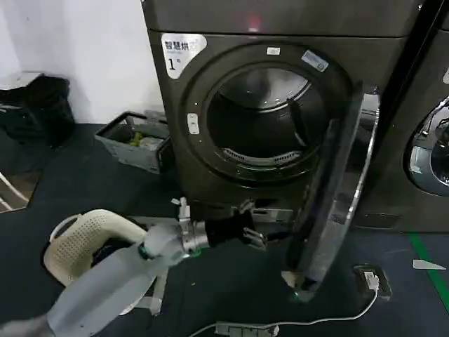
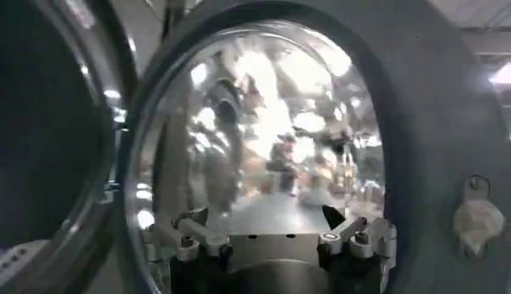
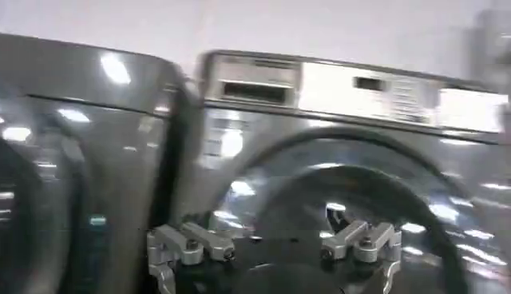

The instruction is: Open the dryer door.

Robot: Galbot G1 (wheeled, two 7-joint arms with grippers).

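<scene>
Left tool point(image 1: 258, 235) open by dryer door point(image 1: 337, 189), basket point(image 1: 77, 239) beside arm

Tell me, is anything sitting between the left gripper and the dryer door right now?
Nothing visible does. The left gripper is open and empty, just inside the dryer door, which already hangs wide open. Its inner face is directly ahead, with only open space between.

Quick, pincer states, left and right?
Left pincer: open, holding nothing, low beside the inner face of the swung-out dryer door.
Right pincer: open, holding nothing, facing the front of a machine.
</scene>
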